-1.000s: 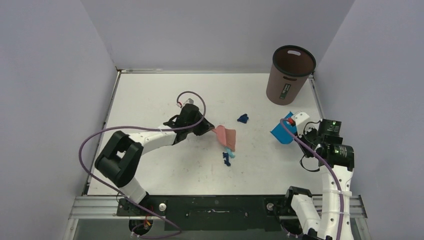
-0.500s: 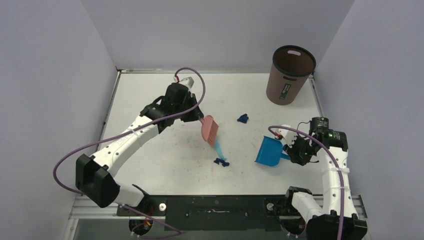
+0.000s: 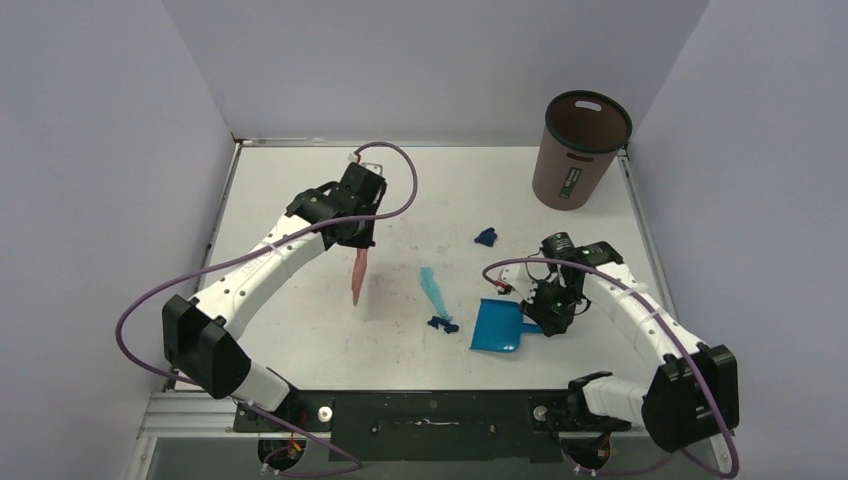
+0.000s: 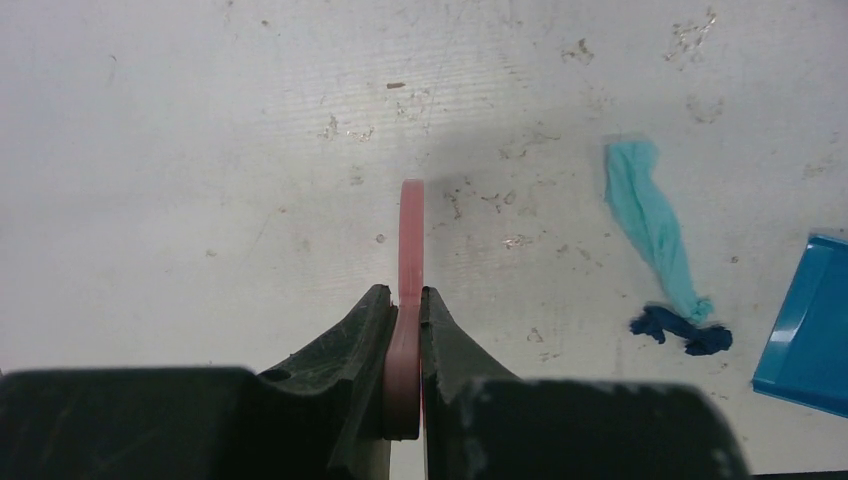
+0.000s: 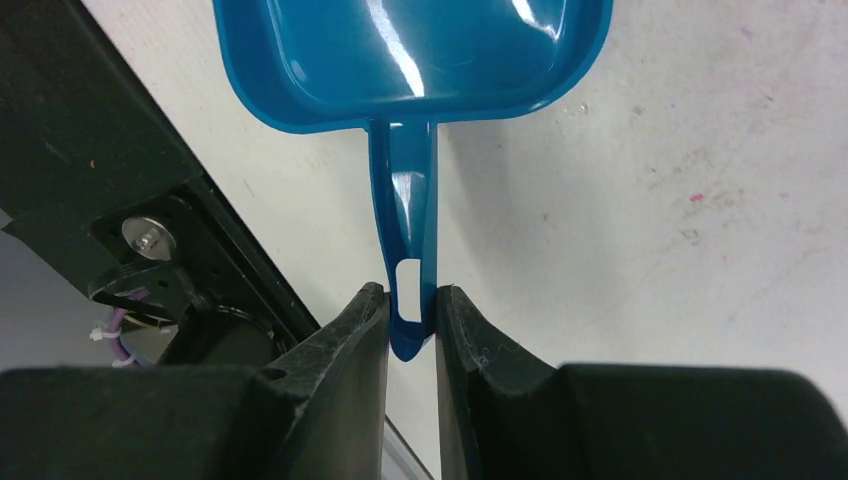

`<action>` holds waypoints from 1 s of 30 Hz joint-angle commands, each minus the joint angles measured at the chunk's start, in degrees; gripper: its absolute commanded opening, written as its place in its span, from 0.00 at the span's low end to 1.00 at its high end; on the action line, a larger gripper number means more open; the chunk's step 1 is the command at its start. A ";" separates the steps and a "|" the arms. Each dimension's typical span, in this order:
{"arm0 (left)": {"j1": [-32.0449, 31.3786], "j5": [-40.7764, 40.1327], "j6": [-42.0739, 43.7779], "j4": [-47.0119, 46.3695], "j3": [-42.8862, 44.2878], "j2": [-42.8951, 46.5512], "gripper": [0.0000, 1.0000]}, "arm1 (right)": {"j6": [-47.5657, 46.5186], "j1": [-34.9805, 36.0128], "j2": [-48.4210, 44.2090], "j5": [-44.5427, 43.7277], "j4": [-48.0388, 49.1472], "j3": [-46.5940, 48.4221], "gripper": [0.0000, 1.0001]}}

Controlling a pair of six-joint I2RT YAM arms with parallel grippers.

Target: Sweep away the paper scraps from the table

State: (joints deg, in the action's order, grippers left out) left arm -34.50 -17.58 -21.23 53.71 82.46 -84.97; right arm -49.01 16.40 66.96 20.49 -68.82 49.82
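Observation:
On the white table (image 3: 300,190) lie a light-blue paper strip (image 3: 433,290) (image 4: 650,225), a dark blue scrap (image 3: 441,323) (image 4: 683,331) just below it, and another dark blue scrap (image 3: 486,237) farther back. My left gripper (image 3: 357,240) (image 4: 405,300) is shut on the handle of the pink hand brush (image 3: 357,275) (image 4: 410,240), which hangs edge-on left of the strip. My right gripper (image 3: 548,312) (image 5: 411,300) is shut on the handle of the blue dustpan (image 3: 496,327) (image 5: 410,55), which lies on the table right of the lower dark blue scrap.
A brown waste bin (image 3: 580,148) stands at the table's back right corner. Grey-lilac walls close in the left, back and right. The black mounting rail (image 3: 430,410) runs along the near edge, close below the dustpan.
The left gripper turned the brush edge-on and drew it left, away from the scraps. The right gripper brought the dustpan left and nearer, down beside the lower dark blue scrap.

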 commanded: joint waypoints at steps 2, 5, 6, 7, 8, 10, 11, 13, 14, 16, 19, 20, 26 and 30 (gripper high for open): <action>-0.94 -1.96 0.99 -0.85 -1.70 -1.21 0.00 | 8.43 4.31 5.62 -6.49 6.80 -0.77 0.05; -1.98 -1.38 -0.73 -3.83 -3.58 -2.26 0.00 | 9.40 4.46 7.22 -6.63 8.40 -0.04 0.05; -2.42 -1.24 -1.26 -4.84 -4.13 -2.72 0.00 | 9.59 4.54 7.87 -6.30 8.55 0.38 0.05; -2.97 -1.24 -1.88 -5.63 -4.45 -3.19 0.00 | 9.75 4.64 8.44 -5.69 8.49 0.77 0.05; -3.63 -1.42 -2.67 -6.67 -4.94 -3.65 0.00 | 9.81 4.76 9.05 -5.00 8.40 1.15 0.05; -4.91 -1.95 -4.39 -10.16 -6.76 -4.32 0.00 | 10.01 5.70 9.48 -4.62 8.66 1.28 0.05; -5.57 -2.24 -5.24 -12.12 -7.77 -4.64 0.00 | 10.26 6.39 9.67 -4.85 8.88 1.18 0.05; -7.57 -3.67 -7.73 -16.00 -9.72 -5.13 0.00 | 10.71 8.01 10.05 -5.30 8.88 1.08 0.05; -8.70 -4.49 -8.67 -18.18 -10.83 -5.26 0.00 | 10.82 8.52 10.28 -5.41 8.81 1.14 0.05; -10.70 -5.41 -9.66 -23.06 -13.00 -5.49 0.00 | 11.02 9.33 10.98 -5.42 8.32 1.43 0.05; -12.88 -4.41 -11.77 -27.48 -14.35 -6.70 0.00 | 11.32 10.03 12.12 -5.07 7.65 2.04 0.05; -13.60 -3.48 -12.65 -28.68 -14.67 -6.97 0.00 | 11.53 10.11 12.47 -4.92 7.64 2.23 0.05; -17.60 2.65 -19.67 -36.63 -18.19 -6.67 0.00 | 11.57 10.25 14.42 -3.38 7.88 3.09 0.05; -19.85 5.56 -24.20 -40.40 -20.19 -4.84 0.00 | 12.40 10.25 15.32 -3.48 8.89 3.18 0.05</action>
State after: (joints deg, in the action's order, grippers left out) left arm -51.92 -19.73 -36.56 19.62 64.99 -90.70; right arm -37.85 26.30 81.45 16.40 -60.99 50.94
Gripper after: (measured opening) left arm 0.097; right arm 0.200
